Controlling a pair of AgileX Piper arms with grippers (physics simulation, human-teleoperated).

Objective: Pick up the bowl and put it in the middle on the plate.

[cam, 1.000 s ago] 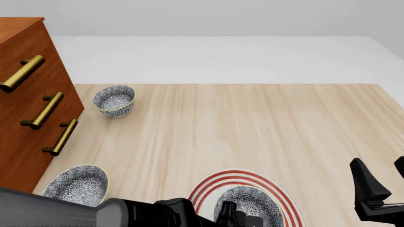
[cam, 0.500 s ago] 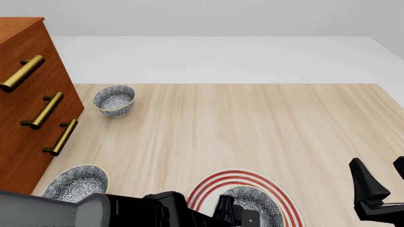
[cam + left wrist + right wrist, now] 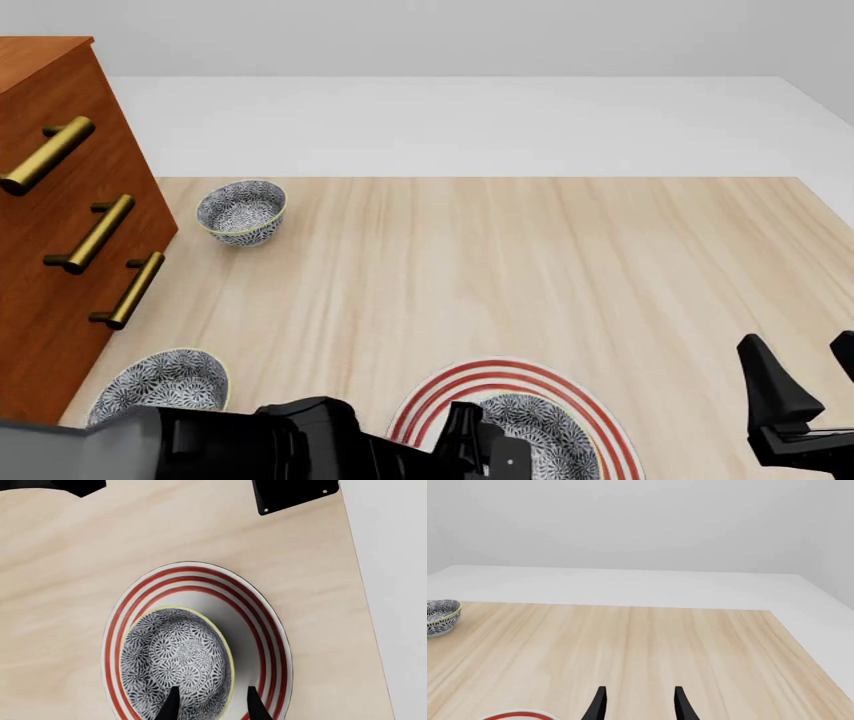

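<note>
While the left claw (image 3: 210, 705) hangs apart — bowl (image 3: 177, 660) beneath it | on plate (image 3: 267, 625)

- The front view looks forward and down from above and behind the arms, taking in the whole worktop (image 3: 534, 260), the drawer cabinet (image 3: 54, 200) at its left edge and the far bowl (image 3: 242, 211)
- The left wrist view looks almost straight down, close over the plate (image 3: 270, 630) and the bowl (image 3: 177, 655) on it, with its fingertips (image 3: 171, 705) at the frame edge
- The right wrist view sits low and looks nearly level across the worktop (image 3: 647, 650) to the pale wall
- Front and left wrist views share the plate (image 3: 587, 400) and bowl (image 3: 541, 425)
- Front and right wrist views share the far bowl (image 3: 442, 616) and a sliver of plate rim (image 3: 517, 714)
</note>
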